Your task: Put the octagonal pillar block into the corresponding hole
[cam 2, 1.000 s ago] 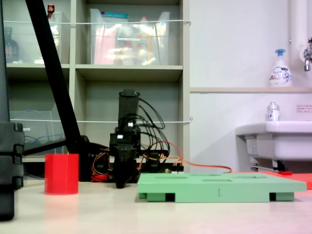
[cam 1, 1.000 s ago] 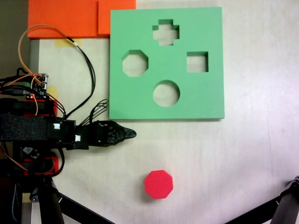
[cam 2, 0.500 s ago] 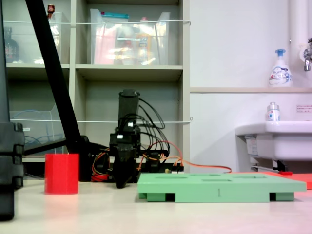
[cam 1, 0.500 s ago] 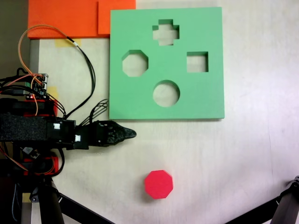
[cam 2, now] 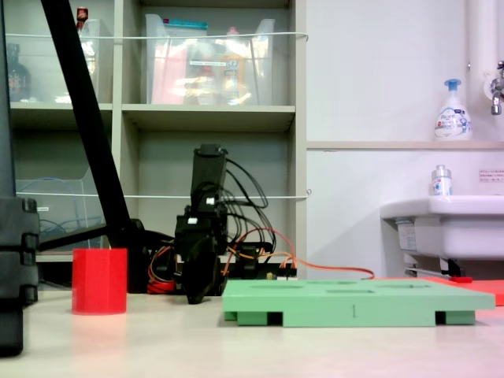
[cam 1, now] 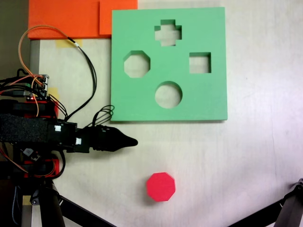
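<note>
The red block (cam 1: 161,187) is standing upright on the bare table, well apart from the green board (cam 1: 208,101) and its eight-sided hole (cam 1: 137,64). In the fixed view from above it is lying below and slightly right of the gripper (cam 1: 132,141), whose tip is pointing right. Whether the jaws are open I cannot tell. The reach looks short: forward and toward the block's side.

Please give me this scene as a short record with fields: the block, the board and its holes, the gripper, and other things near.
block: red octagonal pillar block, upright on the table, apart from the board
board: green foam board, flat on the table
target: octagonal hole, empty
other holes: cross, square, round
gripper: gripper, low near the table, holds nothing; open or shut cannot be told
nearby: orange foam sheets at the board's top-left corner
</note>
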`<state>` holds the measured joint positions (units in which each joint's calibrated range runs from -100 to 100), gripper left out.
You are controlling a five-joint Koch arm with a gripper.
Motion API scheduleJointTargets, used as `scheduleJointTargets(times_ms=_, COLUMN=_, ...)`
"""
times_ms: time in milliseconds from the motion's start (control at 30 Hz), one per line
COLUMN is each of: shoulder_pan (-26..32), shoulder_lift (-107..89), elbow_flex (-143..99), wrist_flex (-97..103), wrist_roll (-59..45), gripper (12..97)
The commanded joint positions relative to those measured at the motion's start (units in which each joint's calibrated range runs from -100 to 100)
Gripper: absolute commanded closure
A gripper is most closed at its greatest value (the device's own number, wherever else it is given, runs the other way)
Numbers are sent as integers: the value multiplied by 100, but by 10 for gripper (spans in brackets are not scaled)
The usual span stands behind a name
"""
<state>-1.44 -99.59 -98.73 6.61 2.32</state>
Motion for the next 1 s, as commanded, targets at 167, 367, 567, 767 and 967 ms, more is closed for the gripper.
scheduleJointTargets(times_ms=167, shoulder_pan=-342, shoulder_lift=-41, elbow_flex=-127, wrist_flex=-377, wrist_roll=855, gripper=625)
scheduleJointTargets(times_ms=367, shoulder_pan=-664, shoulder_lift=-41, elbow_flex=2186, wrist_flex=-3362, wrist_roll=2432, gripper=658)
scheduleJointTargets(times_ms=567, shoulder_pan=-352, shoulder_lift=-41, elbow_flex=4020, wrist_flex=-5259, wrist_roll=3663, gripper=681)
scheduleJointTargets(times_ms=767, shoulder_pan=-156, shoulder_lift=-41, elbow_flex=5725, wrist_flex=-6539, wrist_roll=4176, gripper=693)
scheduleJointTargets(times_ms=967, shoulder_pan=-93, shoulder_lift=699, elbow_flex=8078, wrist_flex=-7984, wrist_roll=4176, gripper=662)
